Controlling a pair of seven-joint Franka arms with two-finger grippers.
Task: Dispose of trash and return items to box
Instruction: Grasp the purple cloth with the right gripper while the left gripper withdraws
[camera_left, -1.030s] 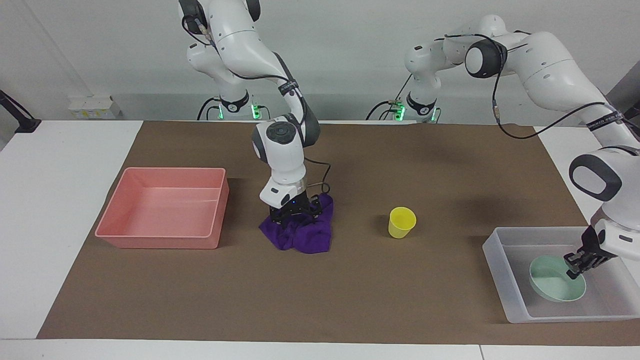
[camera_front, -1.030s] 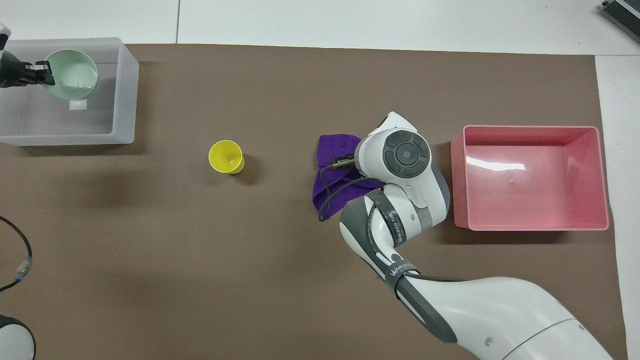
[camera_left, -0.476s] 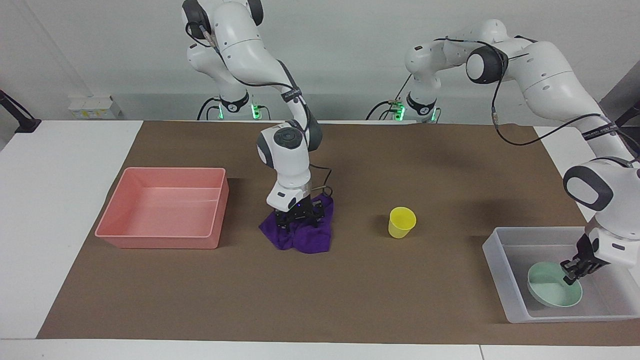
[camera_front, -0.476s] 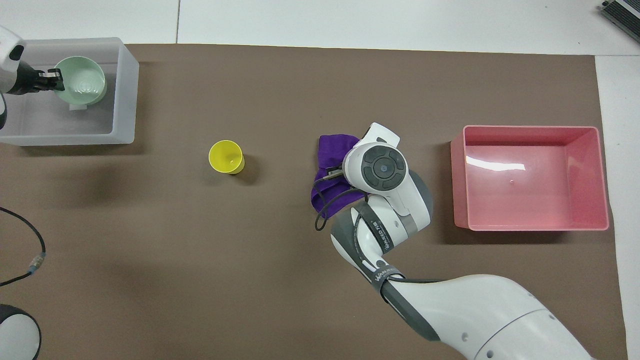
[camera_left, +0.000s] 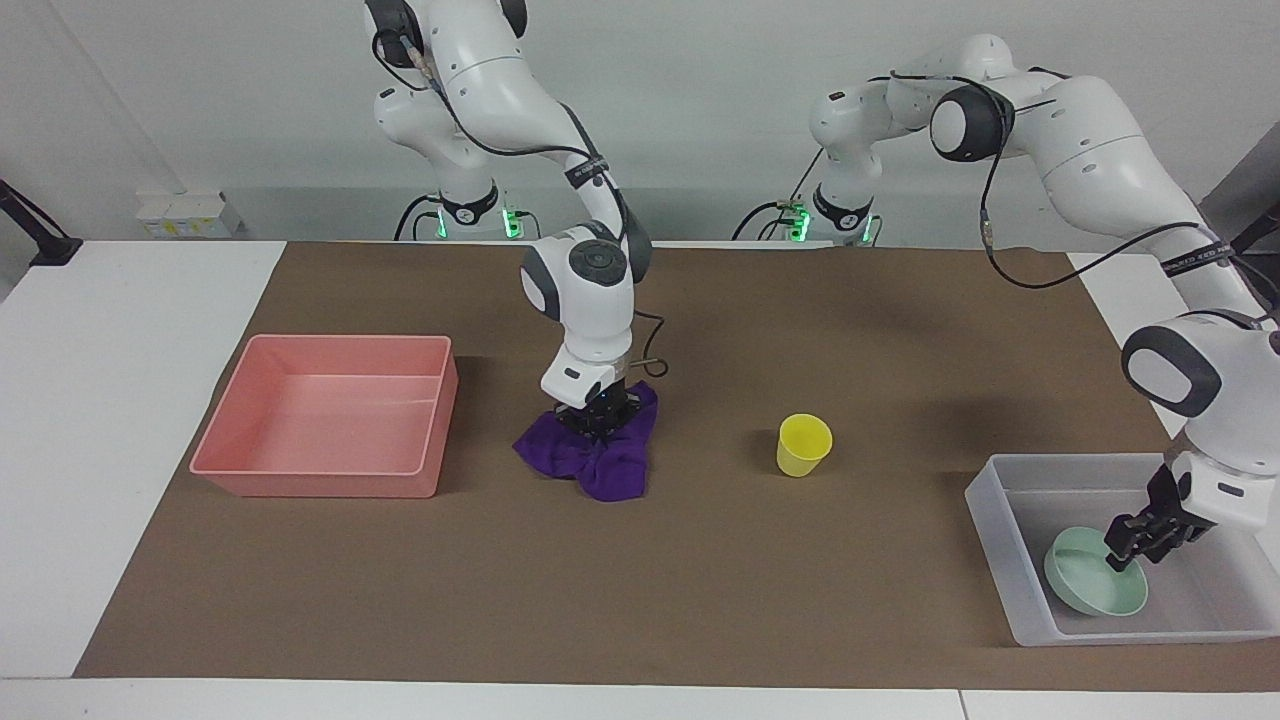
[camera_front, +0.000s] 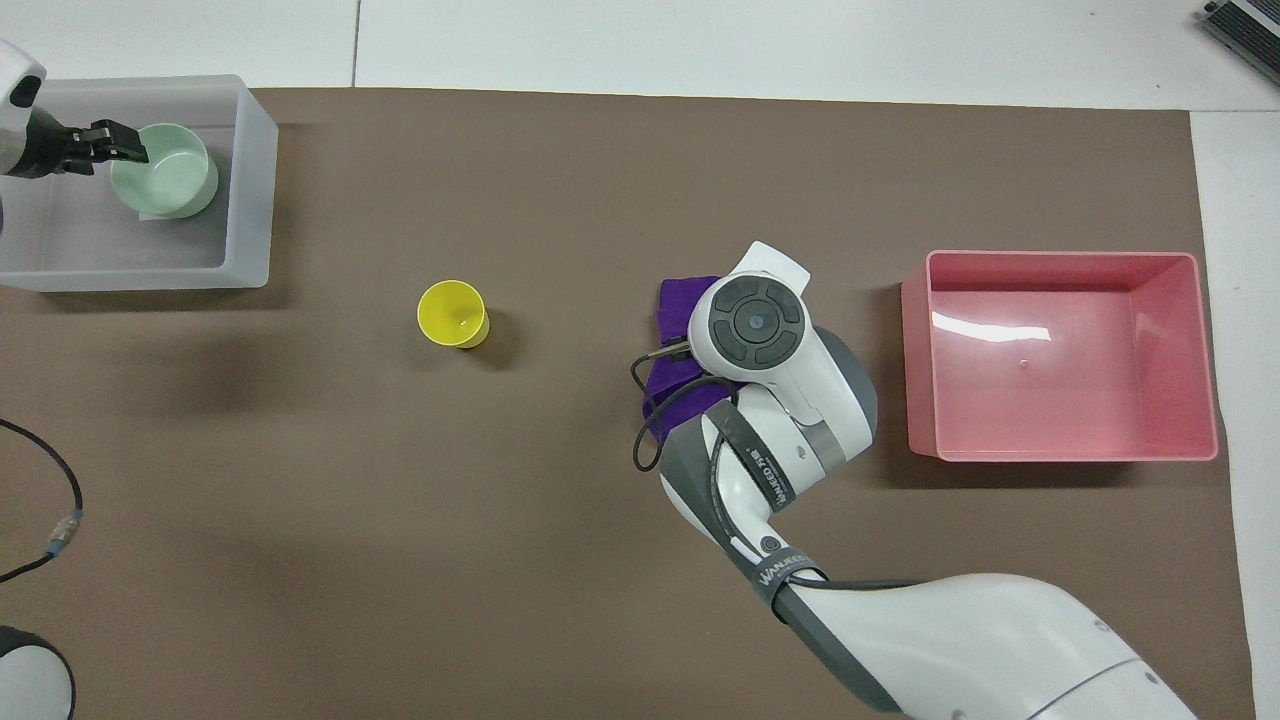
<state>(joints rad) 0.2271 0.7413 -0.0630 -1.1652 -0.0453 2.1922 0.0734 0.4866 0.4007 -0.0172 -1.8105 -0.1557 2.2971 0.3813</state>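
The purple cloth (camera_left: 610, 470) lies bunched on the brown mat between the pink tub and the yellow cup; it also shows in the overhead view (camera_front: 675, 300). My right gripper (camera_left: 600, 420) is down on its top and shut on the gathered fabric. The yellow cup (camera_left: 803, 445) (camera_front: 453, 314) stands upright mid-table. The mint bowl (camera_left: 1092, 590) (camera_front: 165, 185) is low inside the clear box (camera_left: 1000, 560) (camera_front: 250, 200) at the left arm's end. My left gripper (camera_left: 1126, 552) (camera_front: 125, 152) is open at the bowl's rim.
An empty pink tub (camera_left: 320, 480) (camera_front: 915, 360) sits at the right arm's end of the mat. In the overhead view the right arm's wrist hides its fingers and much of the cloth. White tabletop borders the mat.
My right gripper has closed on the cloth, gathered it into a tighter bunch and shifted it slightly toward the robots. My left gripper has lowered the mint bowl deeper into the clear box.
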